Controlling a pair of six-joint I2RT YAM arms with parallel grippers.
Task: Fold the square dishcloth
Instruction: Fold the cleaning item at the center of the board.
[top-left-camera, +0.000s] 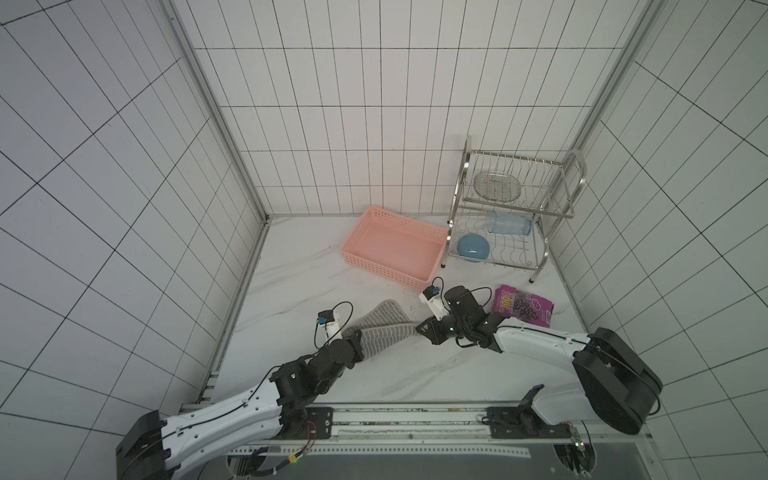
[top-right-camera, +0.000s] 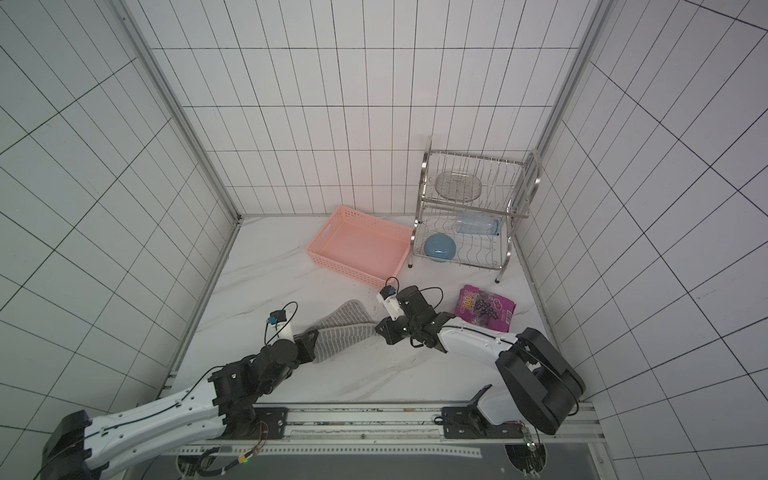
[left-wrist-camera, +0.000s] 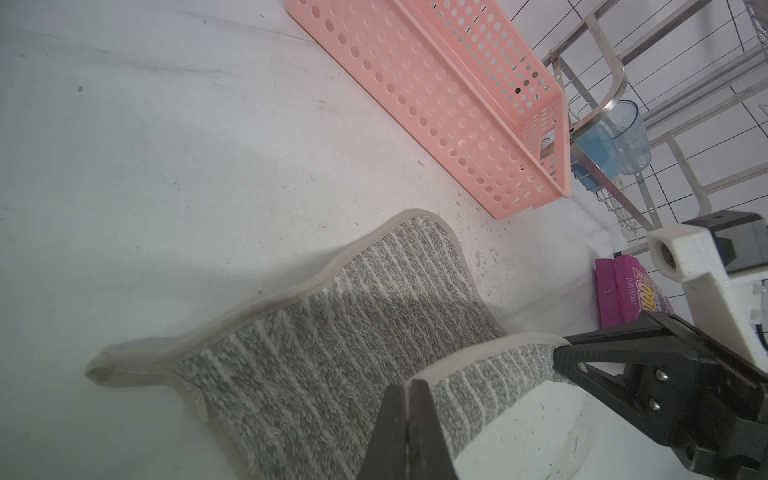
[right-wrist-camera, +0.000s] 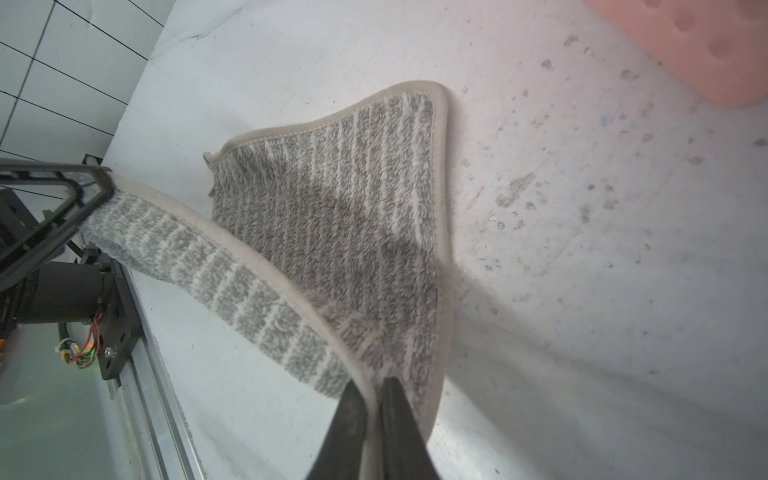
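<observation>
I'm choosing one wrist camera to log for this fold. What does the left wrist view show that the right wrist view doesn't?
Only the left wrist view: the dish rack, the blue cup in it and the purple snack packet. Only the right wrist view: the metal rail and wires beside it. Both: the dishcloth, pinched at its edge by the shut left gripper and right gripper, and part of the pink basket.

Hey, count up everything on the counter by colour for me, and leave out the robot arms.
Grey: 1, the dishcloth
Pink: 1, the basket
Blue: 2, the bowl and the see-through cup
Purple: 1, the snack packet
Silver: 1, the dish rack
Clear: 1, the dish on the rack's top shelf
Total: 7
</observation>
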